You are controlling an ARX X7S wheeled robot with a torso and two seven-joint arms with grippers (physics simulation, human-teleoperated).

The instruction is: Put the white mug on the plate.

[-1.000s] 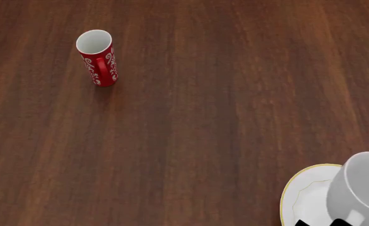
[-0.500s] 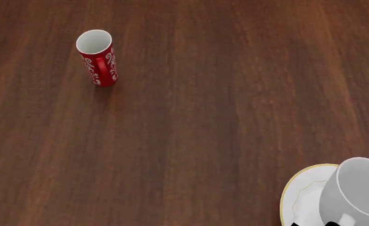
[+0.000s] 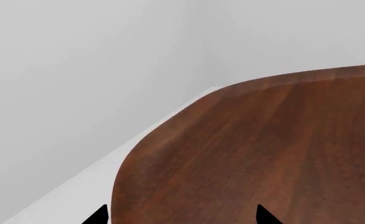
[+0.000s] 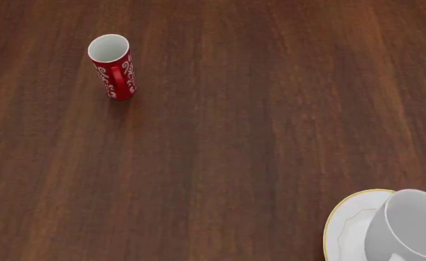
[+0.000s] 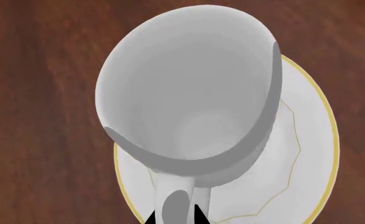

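The white mug hangs tilted over the plate at the near right corner of the head view. In the right wrist view the white mug fills the frame above the gold-rimmed plate. My right gripper is shut on the mug's loop handle, one black fingertip on either side. Whether the mug's base touches the plate is hidden. My left gripper is open with nothing between its tips, over a rounded corner of the table, away from both objects.
A slim red mug with white swirls stands upright at the far left of the dark wooden table. In the left wrist view the table's rounded edge meets pale floor and walls.
The white mug has sunk lower over the plate and shifted a little toward the near edge of the head view. The red mug has not moved.
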